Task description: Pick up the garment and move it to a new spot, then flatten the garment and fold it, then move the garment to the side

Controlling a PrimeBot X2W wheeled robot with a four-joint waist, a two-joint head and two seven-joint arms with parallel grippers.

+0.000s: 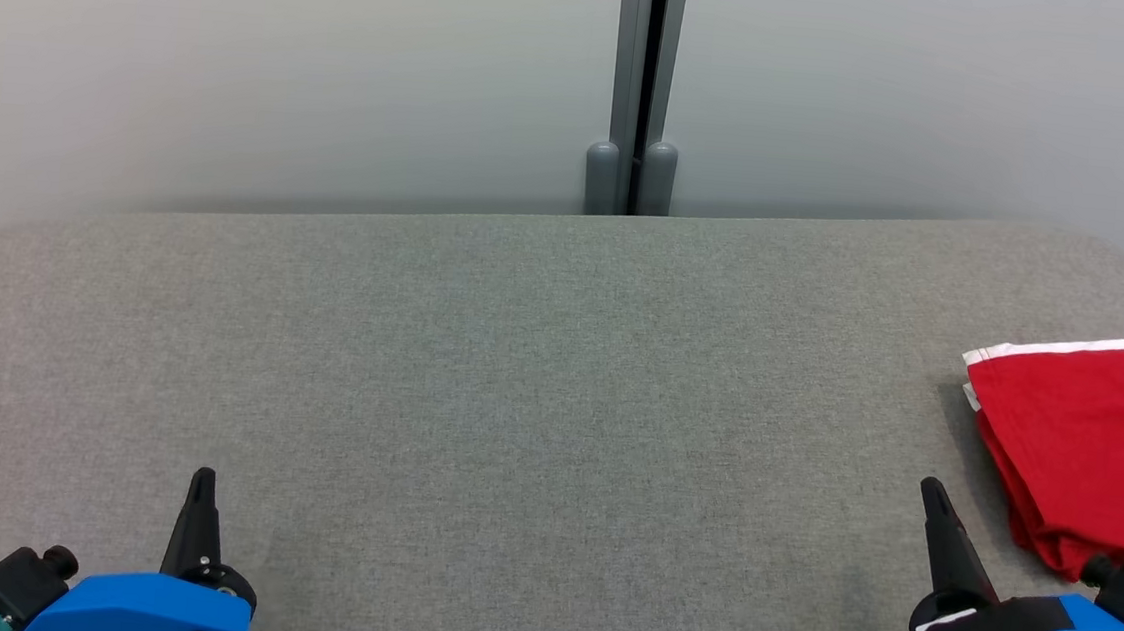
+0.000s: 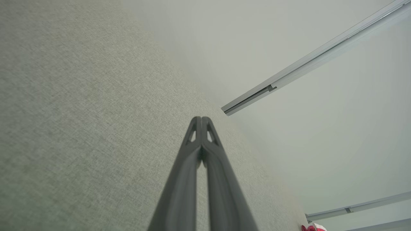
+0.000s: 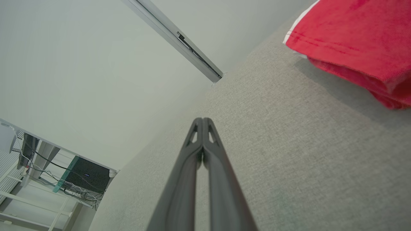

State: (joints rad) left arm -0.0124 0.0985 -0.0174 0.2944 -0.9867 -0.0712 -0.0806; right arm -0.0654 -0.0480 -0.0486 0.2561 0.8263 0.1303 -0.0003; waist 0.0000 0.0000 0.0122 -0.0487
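The garment [image 1: 1084, 437] is red with a white band, folded into a compact stack at the right edge of the grey table [image 1: 517, 372]. It also fills the upper right of the right wrist view as the garment [image 3: 356, 38], and a red sliver of it [image 2: 310, 228] peeks in at the bottom of the left wrist view. My right gripper [image 1: 932, 488] stands just left of the stack, shut and empty, its fingertips pressed together [image 3: 202, 122]. My left gripper [image 1: 202, 478] rests at the lower left, far from the cloth, shut with nothing in it [image 2: 201, 120].
A pale partition wall with a grey post [image 1: 640, 91] runs behind the table's far edge. The table's rounded right corner lies just beyond the garment. A desk frame with cables and a dark box [image 3: 86, 176] shows off the table in the right wrist view.
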